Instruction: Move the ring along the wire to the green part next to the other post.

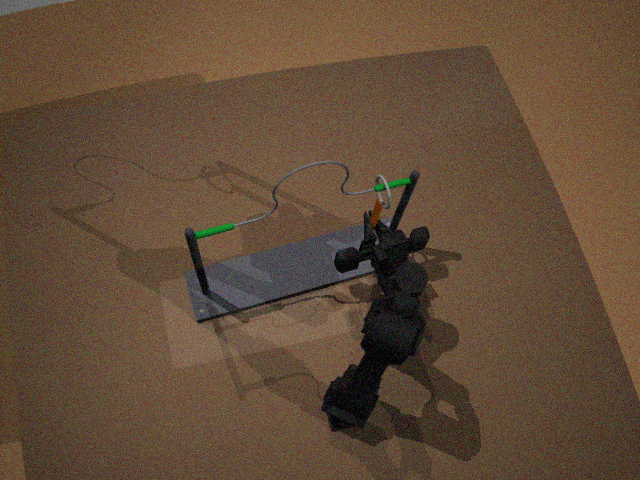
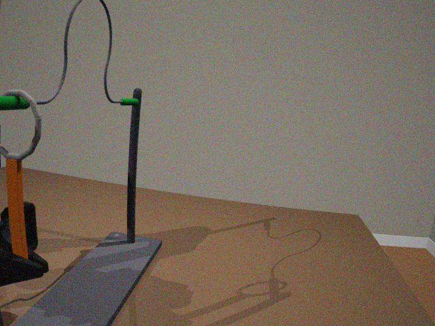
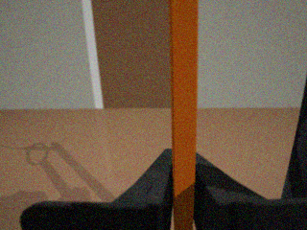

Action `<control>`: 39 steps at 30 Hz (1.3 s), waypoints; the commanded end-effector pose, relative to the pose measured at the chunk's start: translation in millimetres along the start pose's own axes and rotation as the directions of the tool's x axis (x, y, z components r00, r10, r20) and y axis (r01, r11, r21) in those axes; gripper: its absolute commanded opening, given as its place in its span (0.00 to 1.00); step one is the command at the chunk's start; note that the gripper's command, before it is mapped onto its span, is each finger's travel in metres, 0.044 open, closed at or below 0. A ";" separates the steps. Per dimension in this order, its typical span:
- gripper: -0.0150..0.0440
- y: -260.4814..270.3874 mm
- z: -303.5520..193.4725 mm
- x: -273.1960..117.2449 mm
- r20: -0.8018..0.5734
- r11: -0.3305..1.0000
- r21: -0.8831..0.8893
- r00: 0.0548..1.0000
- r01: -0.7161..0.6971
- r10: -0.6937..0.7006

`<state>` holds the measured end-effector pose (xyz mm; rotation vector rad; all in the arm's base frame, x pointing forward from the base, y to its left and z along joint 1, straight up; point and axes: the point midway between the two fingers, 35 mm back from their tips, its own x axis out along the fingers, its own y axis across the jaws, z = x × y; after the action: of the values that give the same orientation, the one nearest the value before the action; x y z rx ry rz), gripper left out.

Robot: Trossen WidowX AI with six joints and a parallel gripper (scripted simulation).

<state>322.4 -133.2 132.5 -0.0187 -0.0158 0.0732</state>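
The pale ring [image 1: 389, 194] [image 2: 37, 122] is around the green part [image 1: 400, 183] [image 2: 10, 102] of the wire beside the right post [image 1: 403, 206] in the top view, near that part's inner end. Its orange handle [image 1: 376, 211] [image 2: 15, 206] [image 3: 184, 86] points down from it. My gripper [image 1: 373, 224] [image 3: 177, 155] is shut on the handle, low on it, with a finger on each side. Whether the ring's top touches the green part is too fine to tell. The other green part [image 1: 214, 230] [image 2: 128, 101] is beside the left post [image 1: 197, 263] [image 2: 132, 157].
The thin grey wire [image 1: 320, 163] [image 2: 65, 42] rises in a tall arch between the green parts, with a bend at each side. Both posts stand on a grey base plate [image 1: 289, 268] [image 2: 88, 280]. A dark upright edge [image 3: 298, 158] is close on the right in the wrist view.
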 end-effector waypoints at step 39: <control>0.00 1.3 19.9 0.3 0.001 1.000 0.006 1.000 0.007 -0.007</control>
<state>322.2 -131.2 150.5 -0.0141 -0.0127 0.0695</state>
